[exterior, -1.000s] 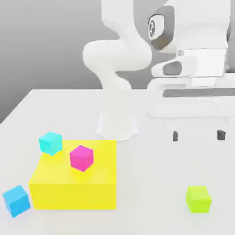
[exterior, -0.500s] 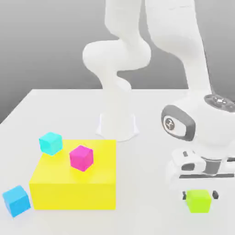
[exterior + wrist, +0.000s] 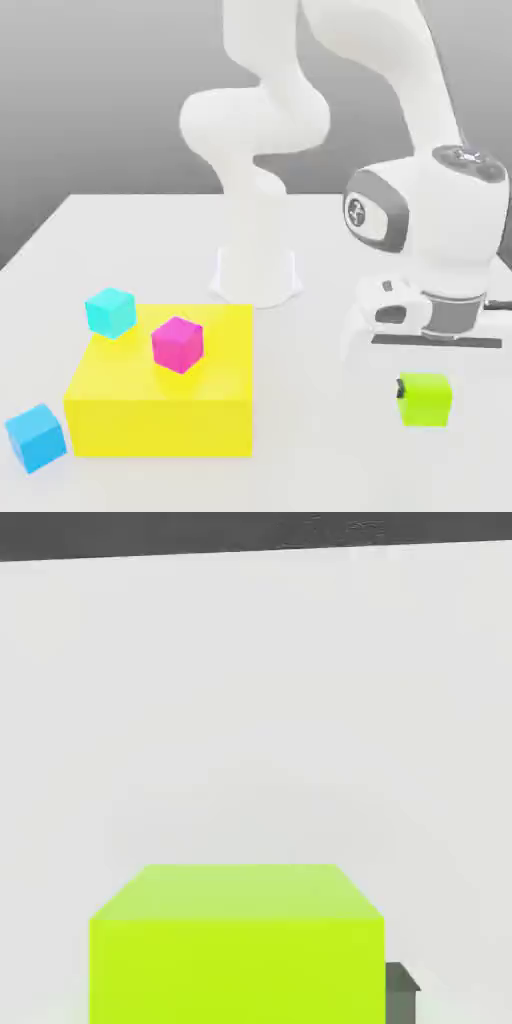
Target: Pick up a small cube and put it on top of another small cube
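The small lime-green cube hangs just above the white table at the exterior view's right, and my gripper is shut on it, with a dark fingertip showing against its side. In the hand view the cube sits close up between the fingers, one grey fingertip pressed to its flank. A magenta cube rests on top of the yellow block. A cyan cube sits at the block's far corner.
A second, bluer cube lies on the table beside the yellow block, at the exterior view's left. The arm's white base stands at the table's middle back. Bare tabletop lies between the block and the held cube.
The hand came down over the lime-green cube, its fingers closed on it, and it has now risen a little with the cube. The other cubes stayed put.
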`<action>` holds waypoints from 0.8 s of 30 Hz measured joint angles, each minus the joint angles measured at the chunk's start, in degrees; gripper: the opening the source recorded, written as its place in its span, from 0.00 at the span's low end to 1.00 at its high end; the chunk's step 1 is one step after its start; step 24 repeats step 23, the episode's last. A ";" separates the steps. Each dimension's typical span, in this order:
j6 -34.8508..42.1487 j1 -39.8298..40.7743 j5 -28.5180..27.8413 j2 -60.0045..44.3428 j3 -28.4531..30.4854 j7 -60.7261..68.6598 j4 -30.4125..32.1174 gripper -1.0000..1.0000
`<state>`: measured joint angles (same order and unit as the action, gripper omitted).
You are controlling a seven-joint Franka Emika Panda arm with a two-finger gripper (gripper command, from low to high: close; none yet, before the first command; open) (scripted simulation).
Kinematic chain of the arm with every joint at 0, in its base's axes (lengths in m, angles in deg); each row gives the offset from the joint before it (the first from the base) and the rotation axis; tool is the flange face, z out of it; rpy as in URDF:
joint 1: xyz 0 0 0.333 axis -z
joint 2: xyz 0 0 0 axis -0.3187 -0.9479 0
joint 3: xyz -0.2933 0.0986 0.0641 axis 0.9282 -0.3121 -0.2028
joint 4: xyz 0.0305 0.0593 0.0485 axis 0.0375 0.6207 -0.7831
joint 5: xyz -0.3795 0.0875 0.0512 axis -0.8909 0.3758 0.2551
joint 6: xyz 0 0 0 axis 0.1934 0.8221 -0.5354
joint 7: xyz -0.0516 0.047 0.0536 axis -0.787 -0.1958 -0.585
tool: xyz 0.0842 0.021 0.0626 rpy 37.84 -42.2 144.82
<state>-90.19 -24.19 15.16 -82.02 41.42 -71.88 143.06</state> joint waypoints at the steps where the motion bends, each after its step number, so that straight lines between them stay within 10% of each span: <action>1: 1.29 1.34 0.66 2.08 0.78 0.02 0.76 0.00; 14: 17.84 17.84 3.65 28.90 13.84 -4.00 10.64 0.00; 19: 9.06 19.23 3.71 23.51 14.87 -4.36 14.02 0.00; 20: 6.98 19.23 3.73 22.00 14.91 -4.34 14.58 1.00; 24: 6.97 19.23 3.73 22.00 14.91 -4.34 14.58 1.00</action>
